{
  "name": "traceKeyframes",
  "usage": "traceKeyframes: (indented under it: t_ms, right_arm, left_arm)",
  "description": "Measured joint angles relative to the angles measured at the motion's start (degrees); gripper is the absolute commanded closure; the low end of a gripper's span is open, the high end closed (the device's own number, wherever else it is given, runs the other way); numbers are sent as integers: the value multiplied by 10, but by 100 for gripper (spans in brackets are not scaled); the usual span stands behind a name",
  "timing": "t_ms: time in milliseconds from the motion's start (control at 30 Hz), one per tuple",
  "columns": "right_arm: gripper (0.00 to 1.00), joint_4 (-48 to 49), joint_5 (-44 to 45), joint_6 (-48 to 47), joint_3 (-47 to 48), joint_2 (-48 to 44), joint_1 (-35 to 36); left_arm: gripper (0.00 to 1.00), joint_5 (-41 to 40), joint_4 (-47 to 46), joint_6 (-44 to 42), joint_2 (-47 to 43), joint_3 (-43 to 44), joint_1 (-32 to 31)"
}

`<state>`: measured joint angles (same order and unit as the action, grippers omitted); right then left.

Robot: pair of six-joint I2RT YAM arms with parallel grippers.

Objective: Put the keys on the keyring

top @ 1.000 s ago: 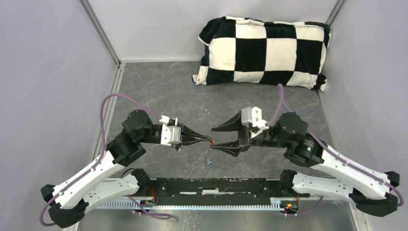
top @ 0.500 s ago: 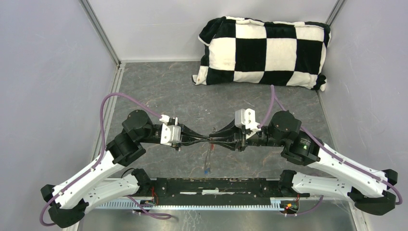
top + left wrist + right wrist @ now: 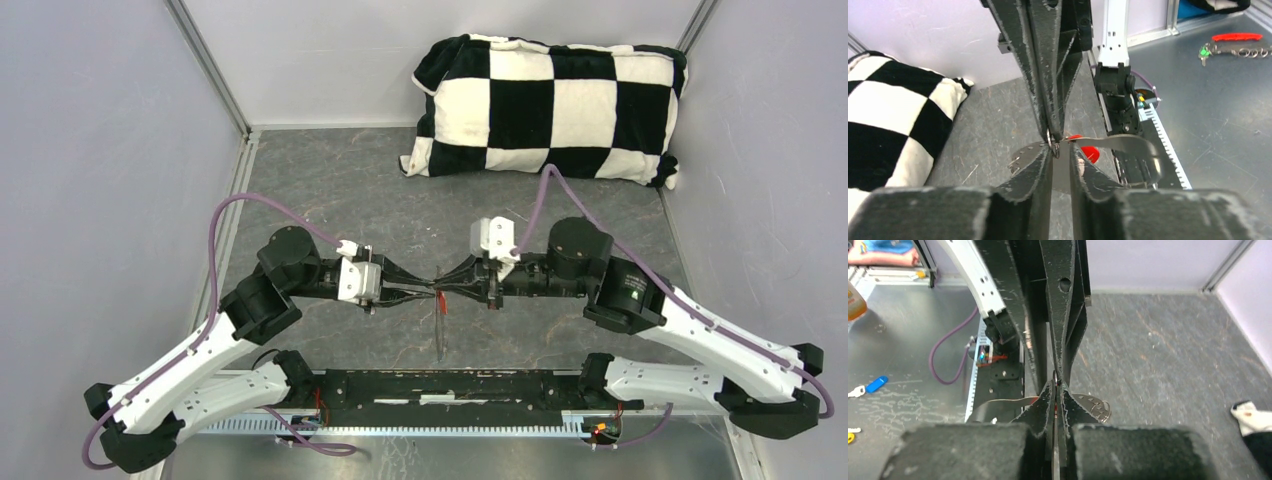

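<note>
My two grippers meet tip to tip above the middle of the table. The right gripper (image 3: 446,289) (image 3: 1057,388) is shut on the keyring (image 3: 1130,145), a thin grey band whose loop hangs down below the tips (image 3: 440,335). The left gripper (image 3: 432,291) (image 3: 1061,153) faces it with its jaws a little apart around the same band. The red-headed key (image 3: 441,303) (image 3: 1090,153) hangs just under the tips. The band's perforated end (image 3: 1094,408) sticks out behind the finger tips, toward the back. I cannot make out the blue-headed key.
A black-and-white checked pillow (image 3: 548,105) lies at the back right against the wall. Grey walls close in the left, right and back sides. A black rail (image 3: 450,385) runs along the near edge between the arm bases. Off the table lie small keys and tags (image 3: 1233,42).
The right gripper moved left onto the keyring and closed on it. The left gripper's jaws have parted slightly. The hanging loop swung a little.
</note>
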<state>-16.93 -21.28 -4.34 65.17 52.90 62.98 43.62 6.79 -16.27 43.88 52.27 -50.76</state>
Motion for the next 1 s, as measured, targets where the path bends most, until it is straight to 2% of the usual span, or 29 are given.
traceKeyframes:
  t_ms: [167, 467, 633, 1000]
  right_arm:
    - [100, -104, 21, -16, 73, 59, 0]
    - [99, -239, 26, -49, 142, 137, 0]
    - [99, -281, 21, -63, 171, 162, 0]
    - [99, -292, 3, -67, 177, 171, 0]
  left_arm:
    - [66, -11, 86, -62, 18, 25, 0]
    - [73, -26, 218, -152, 49, 48, 0]
    - [76, -26, 236, -166, 53, 51, 0]
    - [81, -26, 211, -157, 54, 51, 0]
